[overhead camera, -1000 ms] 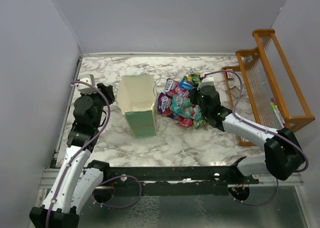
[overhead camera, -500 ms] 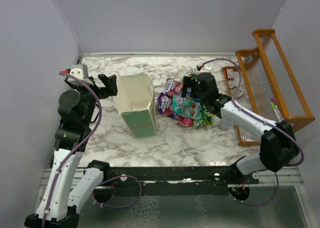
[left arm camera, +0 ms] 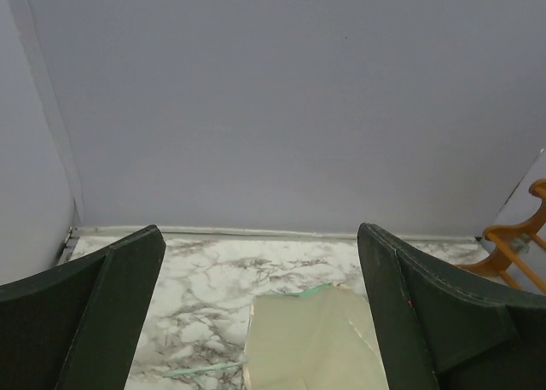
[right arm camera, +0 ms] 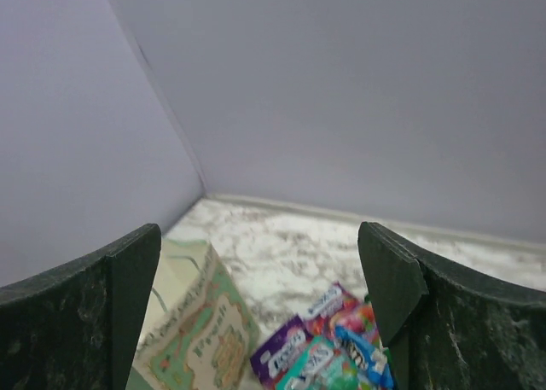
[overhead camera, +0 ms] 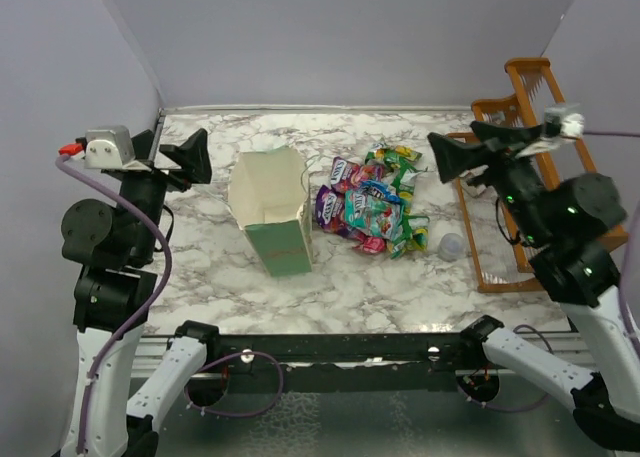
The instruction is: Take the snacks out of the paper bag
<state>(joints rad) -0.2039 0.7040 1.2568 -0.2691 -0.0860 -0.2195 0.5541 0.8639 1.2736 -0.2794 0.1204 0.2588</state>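
The pale-green paper bag (overhead camera: 268, 212) stands upright left of centre with its cream inside open to the top; its mouth also shows in the left wrist view (left arm camera: 311, 339). The snacks (overhead camera: 370, 205), shiny purple, pink, green and blue packets, lie in a heap on the table just right of the bag (right arm camera: 192, 339), also seen as snacks (right arm camera: 328, 347) from the right wrist. My left gripper (overhead camera: 180, 157) (left arm camera: 260, 236) hangs open and empty, raised left of the bag. My right gripper (overhead camera: 465, 149) (right arm camera: 260, 232) hangs open and empty, raised right of the heap.
An orange wooden rack (overhead camera: 540, 167) stands along the right edge. A small translucent cup (overhead camera: 452, 245) sits between the heap and the rack. Grey walls close in the marble table (overhead camera: 350, 287) at the back and both sides.
Both grippers have opened. The left arm has lifted and drawn back from the bag's left side. The right arm has lifted off the snack heap and swung right.
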